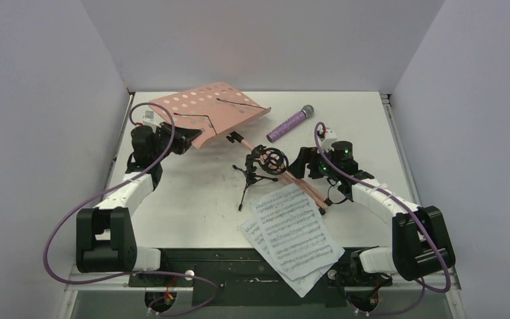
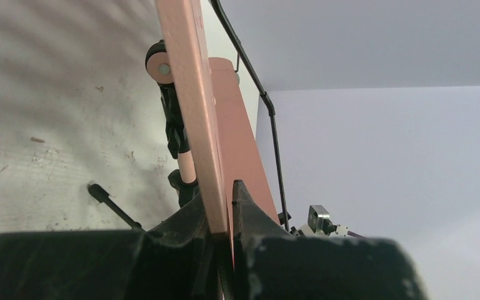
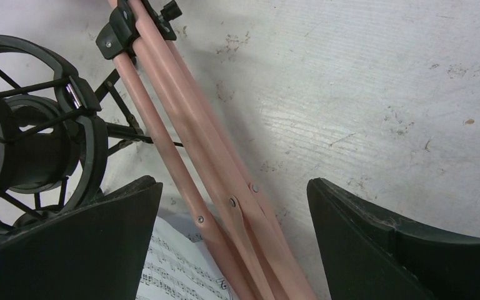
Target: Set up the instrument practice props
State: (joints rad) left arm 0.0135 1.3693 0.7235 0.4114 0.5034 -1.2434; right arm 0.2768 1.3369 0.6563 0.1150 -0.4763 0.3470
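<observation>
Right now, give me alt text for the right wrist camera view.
The open right gripper straddles the folded legs of the pink music stand. The ring-shaped holder of the black mic stand sits at left, and sheet music shows at the bottom edge.

Two black-and-white jointed arms trailing purple cables [image 1: 48, 252].
The left arm [image 1: 129, 193] and right arm [image 1: 375, 194] pair white link shells with boxy black joint housings; the matte black left claw [image 2: 220, 206] and right claw [image 3: 234, 184] show scuffed edges; green lights [image 1: 346, 151] glow on the right wrist.

Top view high, facing down at table [image 1: 192, 199]; 2 wrist views close, sharing music stand [image 3: 194, 156].
</observation>
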